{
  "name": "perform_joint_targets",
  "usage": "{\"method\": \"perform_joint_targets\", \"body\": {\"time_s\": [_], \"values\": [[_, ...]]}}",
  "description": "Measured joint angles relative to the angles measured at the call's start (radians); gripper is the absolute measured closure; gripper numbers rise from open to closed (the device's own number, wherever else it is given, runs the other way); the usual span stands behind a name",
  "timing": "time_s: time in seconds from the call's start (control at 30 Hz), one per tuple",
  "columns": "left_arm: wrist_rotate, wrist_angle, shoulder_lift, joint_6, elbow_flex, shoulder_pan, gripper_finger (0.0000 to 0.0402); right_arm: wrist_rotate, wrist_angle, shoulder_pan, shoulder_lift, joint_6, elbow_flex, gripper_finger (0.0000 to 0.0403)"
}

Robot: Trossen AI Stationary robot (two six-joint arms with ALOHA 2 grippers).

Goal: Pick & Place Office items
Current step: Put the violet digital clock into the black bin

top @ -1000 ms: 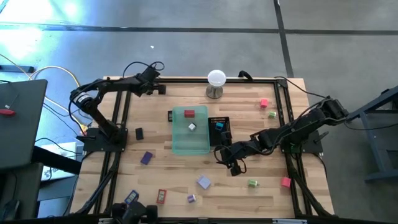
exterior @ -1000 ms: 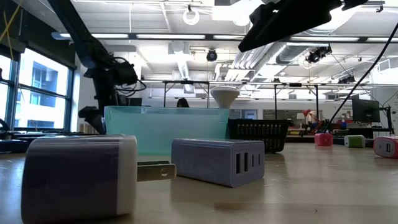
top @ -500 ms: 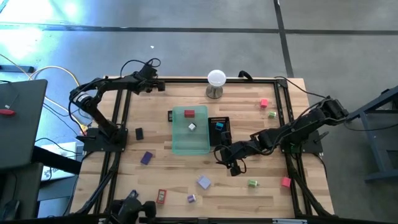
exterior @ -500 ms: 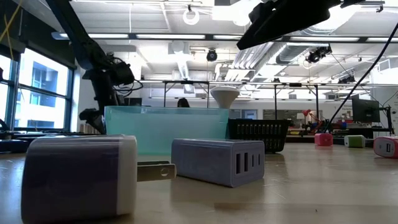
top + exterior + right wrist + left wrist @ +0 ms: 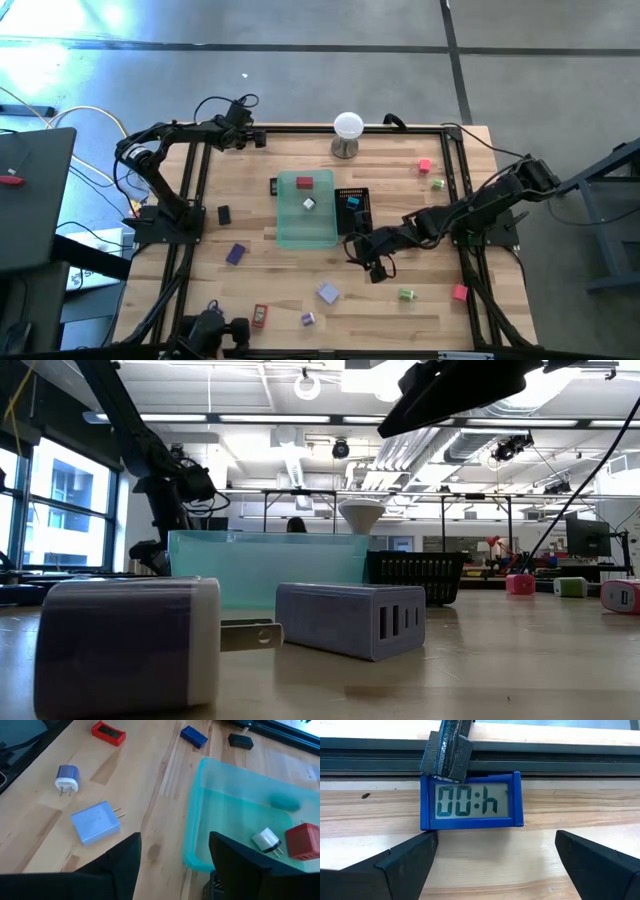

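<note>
We found the right gripper [image 5: 376,268] poised over bare wood just beside the near corner of the translucent green tray [image 5: 306,236], its fingers [image 5: 252,865] parted with nothing between them. The tray held a red block [image 5: 303,841] and a small white plug [image 5: 267,840]; the black mesh tray [image 5: 353,208], touching its right wall, held a blue bit, too small for us to identify. Past this gripper lay a flat blue adapter [image 5: 95,822], a small purple plug [image 5: 66,777], a red flat piece [image 5: 108,733], a dark blue block [image 5: 194,736] and a black piece [image 5: 240,740], all loose on the table [image 5: 400,180]. The left gripper [image 5: 248,138] sat at the table's far left edge, jaws wide and empty, facing a blue digital clock [image 5: 471,801] that stood against the table's frame rail [image 5: 570,757], partly overlapped by a dark bracket [image 5: 447,750]. A white funnel-shaped bowl on a metal stand [image 5: 347,133] stood at the far edge; pink and green bits [image 5: 431,174] lay apart to the right.
</note>
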Motion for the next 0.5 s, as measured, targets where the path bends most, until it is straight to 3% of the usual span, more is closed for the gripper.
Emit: {"method": "perform_joint_targets", "body": {"time_s": [0.5], "values": [[-0.041, 0.0, 0.003, 0.032, 0.0, 0.01, 0.0005, -0.003, 0.001, -0.02, 0.0, -0.003, 0.0, 0.0181]]}}
